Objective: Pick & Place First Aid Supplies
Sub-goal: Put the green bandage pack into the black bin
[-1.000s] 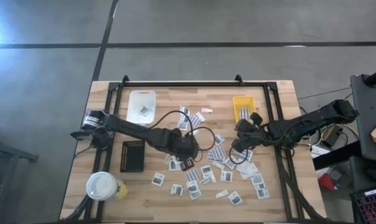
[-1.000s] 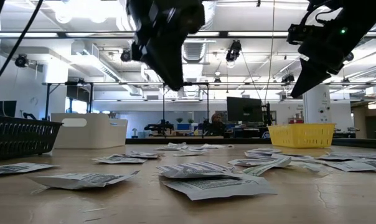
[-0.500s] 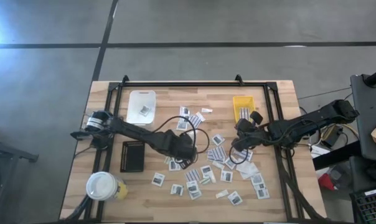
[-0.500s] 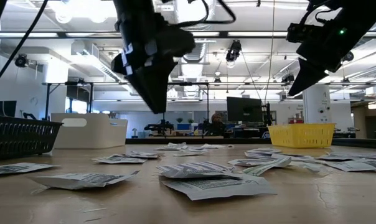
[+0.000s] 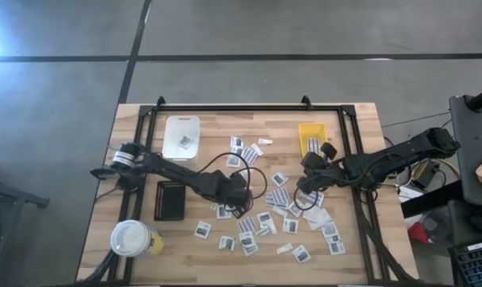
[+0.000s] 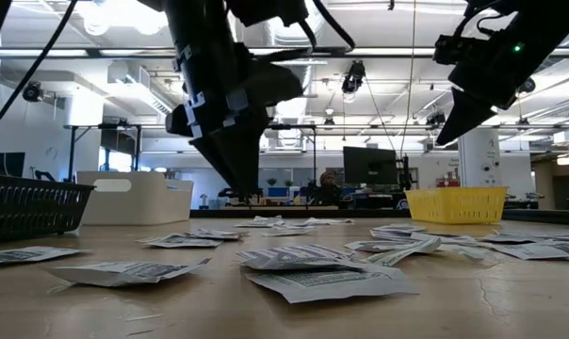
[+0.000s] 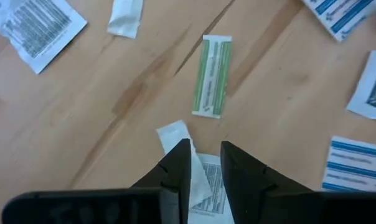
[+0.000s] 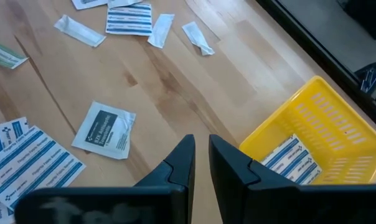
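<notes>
First aid supplies lie flat all over the wooden table [image 5: 353, 263]: white printed packets [image 5: 246, 239], blue-striped ones [image 5: 279, 198] and a green-striped strip [image 7: 211, 76]. My left gripper [image 5: 235, 206] hangs low over the table's middle, pointing steeply down, open by a narrow gap. A white printed packet [image 7: 203, 183] and a small white piece [image 7: 171, 134] lie right under its fingertips [image 7: 205, 152]. My right gripper [image 5: 307, 177] waits higher up, near the yellow tray [image 5: 311, 137], fingers a slit apart [image 8: 200, 146], holding nothing.
A white tray [image 5: 182, 135] stands at the far left and a black tray [image 5: 170, 199] near it. A white-lidded yellow cup [image 5: 132, 237] stands at the near left corner. The yellow tray [image 8: 325, 124] holds blue-striped packets [image 8: 291, 158]. A black frame [image 5: 249, 107] borders the table.
My left gripper has come down toward the packets in the table's middle, drifting slightly toward the left edge and rolling about its own axis. Its finger gap looks unchanged. The right arm has kept still.
</notes>
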`<move>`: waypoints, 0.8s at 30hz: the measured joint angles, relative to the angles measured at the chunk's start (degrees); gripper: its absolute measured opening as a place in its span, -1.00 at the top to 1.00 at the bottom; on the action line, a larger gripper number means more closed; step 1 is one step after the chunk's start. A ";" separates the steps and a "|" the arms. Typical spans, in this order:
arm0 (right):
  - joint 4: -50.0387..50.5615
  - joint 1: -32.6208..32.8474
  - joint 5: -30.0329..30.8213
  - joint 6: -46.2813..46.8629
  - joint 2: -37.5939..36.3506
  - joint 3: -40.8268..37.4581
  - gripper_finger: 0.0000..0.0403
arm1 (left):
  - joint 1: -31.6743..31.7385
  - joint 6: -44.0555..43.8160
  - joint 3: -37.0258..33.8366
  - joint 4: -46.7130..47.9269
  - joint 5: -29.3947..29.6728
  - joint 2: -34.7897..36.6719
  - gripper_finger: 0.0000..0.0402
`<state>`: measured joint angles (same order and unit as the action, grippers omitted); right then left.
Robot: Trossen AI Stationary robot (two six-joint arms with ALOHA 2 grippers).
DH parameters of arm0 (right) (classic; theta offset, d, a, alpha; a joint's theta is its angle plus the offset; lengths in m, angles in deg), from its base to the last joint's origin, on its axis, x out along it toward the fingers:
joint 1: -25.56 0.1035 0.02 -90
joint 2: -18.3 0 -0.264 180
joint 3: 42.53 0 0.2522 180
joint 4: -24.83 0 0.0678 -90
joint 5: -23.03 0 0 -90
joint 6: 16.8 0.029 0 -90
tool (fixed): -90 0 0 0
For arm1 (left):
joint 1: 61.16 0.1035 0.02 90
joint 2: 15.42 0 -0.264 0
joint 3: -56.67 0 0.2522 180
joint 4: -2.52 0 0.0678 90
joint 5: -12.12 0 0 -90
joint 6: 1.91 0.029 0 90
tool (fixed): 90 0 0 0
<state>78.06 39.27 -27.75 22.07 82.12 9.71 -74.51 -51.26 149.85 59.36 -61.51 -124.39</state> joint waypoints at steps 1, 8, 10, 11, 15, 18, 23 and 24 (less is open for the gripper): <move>0.02 0.00 -0.01 0.02 0.00 0.00 0.79 | -0.06 0.40 0.00 0.25 -0.14 -0.36 0.60; -1.12 -0.04 -0.01 0.10 0.00 0.20 0.79 | -0.11 0.84 0.00 -0.03 0.01 -2.88 0.60; -1.17 -0.04 0.00 0.12 0.00 0.24 0.78 | -0.11 0.86 0.00 -0.06 0.44 -3.31 0.60; -1.17 -0.04 0.00 0.12 0.00 0.24 0.78 | -0.11 0.86 0.00 -0.07 0.93 -3.47 0.60; -1.23 -0.04 0.00 0.12 0.00 0.24 0.79 | -0.11 0.92 0.00 -0.06 1.76 -3.80 0.60; -1.28 -0.04 0.00 0.12 0.00 0.24 0.79 | -0.11 1.65 0.00 -0.07 1.95 -4.06 0.60; -1.28 -0.04 -0.02 0.12 0.00 0.24 0.79 | -0.11 1.70 -0.02 -0.25 2.00 -5.60 0.60; -1.28 -0.04 -0.01 0.12 0.00 0.24 0.79 | -0.11 1.67 -0.02 -0.23 2.01 -6.00 0.60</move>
<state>76.79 39.23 -27.76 22.18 82.12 9.95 -74.62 -49.60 149.82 59.12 -59.50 -130.39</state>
